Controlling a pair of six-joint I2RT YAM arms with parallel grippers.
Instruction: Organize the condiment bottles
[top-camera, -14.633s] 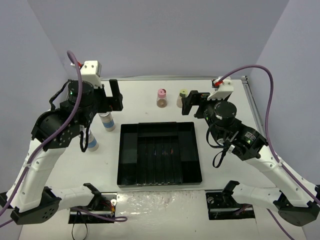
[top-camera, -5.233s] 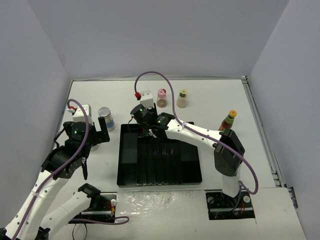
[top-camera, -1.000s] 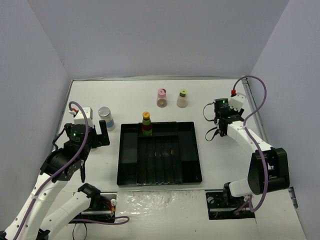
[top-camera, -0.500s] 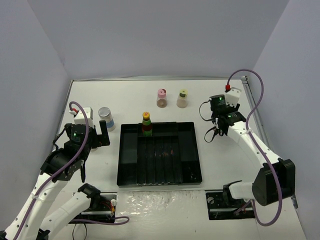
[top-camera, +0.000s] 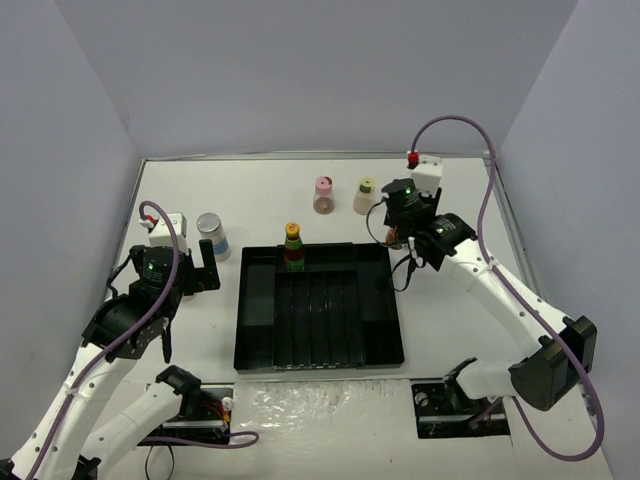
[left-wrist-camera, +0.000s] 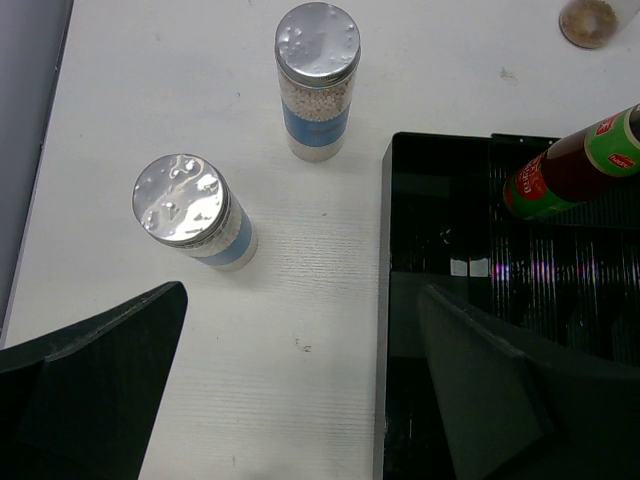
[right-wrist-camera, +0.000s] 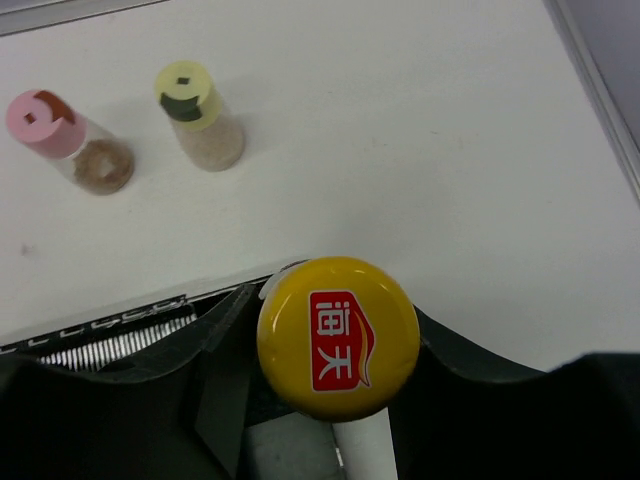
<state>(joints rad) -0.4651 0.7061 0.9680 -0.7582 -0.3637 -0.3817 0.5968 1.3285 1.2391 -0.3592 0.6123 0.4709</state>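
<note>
**Table and tray.** The white table (top-camera: 250, 190) carries a black divided tray (top-camera: 385, 335) at the centre of the overhead view.

**Right gripper.** The right gripper (top-camera: 400, 232) hangs at the tray's upper right corner. Its jaws are closed narrow on a yellow-capped bottle (right-wrist-camera: 338, 335), held cap up in the lower middle of the right wrist view. I cannot tell whether the bottle's base is over the tray or over the table beside the rim.

**Left gripper.** The left gripper (left-wrist-camera: 300, 400) is spread wide and empty, at the left of the overhead view beside the tray's left edge.

**Bottles.**
- A second yellow-capped bottle (top-camera: 292, 247) stands upright in the tray's upper strip, left of centre.
- The upper shaker (left-wrist-camera: 317, 80) and the lower shaker (left-wrist-camera: 190, 212) stand apart on the table left of the tray.
- The pink-capped bottle (top-camera: 323, 196) and the yellow-green-capped bottle (top-camera: 365, 196) stand side by side on the table above the tray.

**Assessment.** The step in hand appears to be carrying the held bottle to the tray. One of the six is in place so far.

**Next move.** The bottle should be brought over the upper strip and lowered upright until it seats. The jaws should part only then, keeping clear of the bottle already standing there.
</note>
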